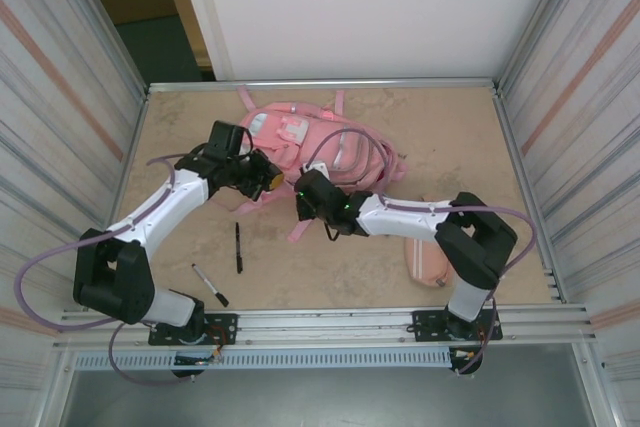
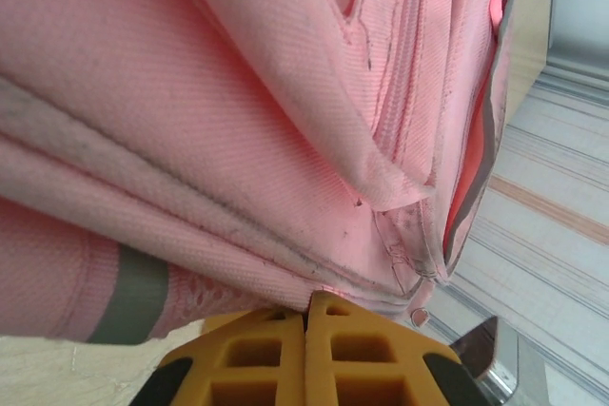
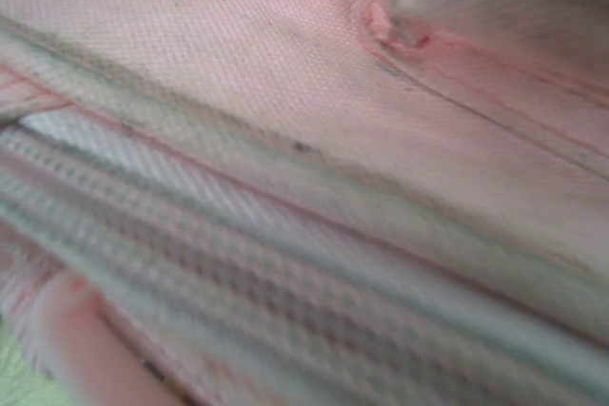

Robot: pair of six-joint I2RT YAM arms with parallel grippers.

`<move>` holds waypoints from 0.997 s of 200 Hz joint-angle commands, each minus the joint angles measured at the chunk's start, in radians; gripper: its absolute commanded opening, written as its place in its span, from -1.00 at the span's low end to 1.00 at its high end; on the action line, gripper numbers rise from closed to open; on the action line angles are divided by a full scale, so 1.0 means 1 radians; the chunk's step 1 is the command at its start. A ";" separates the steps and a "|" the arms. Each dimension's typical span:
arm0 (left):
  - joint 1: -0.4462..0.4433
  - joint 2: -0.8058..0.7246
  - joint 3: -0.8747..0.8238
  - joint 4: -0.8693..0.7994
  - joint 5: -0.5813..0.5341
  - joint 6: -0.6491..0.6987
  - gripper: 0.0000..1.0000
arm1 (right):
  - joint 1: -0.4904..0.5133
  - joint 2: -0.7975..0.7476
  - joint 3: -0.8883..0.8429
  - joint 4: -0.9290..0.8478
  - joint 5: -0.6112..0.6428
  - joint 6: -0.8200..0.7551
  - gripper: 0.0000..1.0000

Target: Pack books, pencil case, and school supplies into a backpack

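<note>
The pink backpack (image 1: 318,147) lies at the back middle of the table, its straps trailing toward me. My left gripper (image 1: 271,180) sits at its near left edge. In the left wrist view the yellow fingers (image 2: 381,354) are shut together, and the backpack's hem (image 2: 285,263) is pinched at their tips. My right gripper (image 1: 301,201) presses into the near edge of the backpack; blurred pink fabric (image 3: 314,140) hides its fingers. A black pen and a white pen with a black end lie on the table in front of the left arm. The pale-pink pencil case (image 1: 430,262) lies partly under the right arm. The books are out of view.
Metal frame walls (image 1: 520,177) close in the table on the left and right, and a rail (image 1: 330,319) runs along the near edge. Purple cables loop off both arms.
</note>
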 commanded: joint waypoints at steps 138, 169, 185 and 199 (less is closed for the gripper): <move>0.175 0.242 0.165 0.058 -0.024 0.200 -1.00 | -0.135 -0.295 -0.238 -0.102 -0.214 -0.073 -1.00; 0.201 0.393 0.303 0.110 0.021 0.282 -0.47 | -0.122 -0.233 -0.189 -0.066 -0.296 -0.077 -1.00; 0.219 0.398 0.330 0.085 0.033 0.304 -0.11 | -0.124 -0.182 -0.134 -0.062 -0.313 -0.084 -1.00; 0.232 0.338 0.273 0.096 -0.016 0.294 0.11 | -0.126 -0.138 -0.086 -0.060 -0.333 -0.093 -1.00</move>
